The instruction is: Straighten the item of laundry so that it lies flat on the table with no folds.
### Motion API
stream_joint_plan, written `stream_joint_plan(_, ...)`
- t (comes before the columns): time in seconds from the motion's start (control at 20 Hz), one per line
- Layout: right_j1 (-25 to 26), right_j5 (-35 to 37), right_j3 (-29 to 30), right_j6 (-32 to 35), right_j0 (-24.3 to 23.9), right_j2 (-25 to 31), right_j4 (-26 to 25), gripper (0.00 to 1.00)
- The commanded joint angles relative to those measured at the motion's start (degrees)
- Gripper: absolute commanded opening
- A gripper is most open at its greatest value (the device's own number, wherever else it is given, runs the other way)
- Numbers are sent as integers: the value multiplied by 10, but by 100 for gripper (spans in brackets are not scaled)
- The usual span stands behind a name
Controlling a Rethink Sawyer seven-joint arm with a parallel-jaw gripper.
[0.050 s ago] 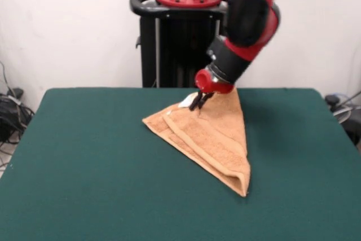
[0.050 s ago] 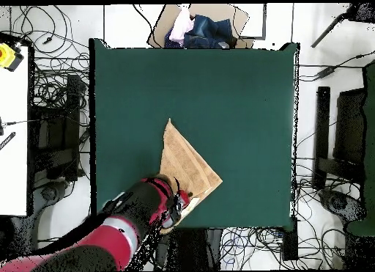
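Jaws (image 1: 199, 104) seem pinched on far edge of the folded orange-tan terry towel (image 1: 211, 136), though contact is hard to confirm. Towel lies doubled into a triangle mid dark green felt bench (image 1: 84, 156). Unfolding step in hand; next: lift and draw top layer open

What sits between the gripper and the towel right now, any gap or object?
Nothing: in the front view the gripper tips meet the towel at its raised far part, beside a white patch. The overhead view shows nothing between either.

The towel (image 1: 211, 136) lies folded into a rough triangle on the green table (image 1: 84, 162) — layered edges showing (white tag at its far corner), the gripper (image 1: 198, 103) touching there.
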Motion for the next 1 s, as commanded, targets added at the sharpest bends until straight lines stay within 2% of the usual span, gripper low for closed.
stream_joint_plan(0.05,153,117,-204,198,68,-43,84,0)
stream_joint_plan(0.25,199,184,-254,214,99,-63,117,0)
stream_joint_plan(0.55,251,231,-296,241,128,-88,131,0)
stream_joint_plan(1.0,218,276,-266,216,156,-86,155,0)
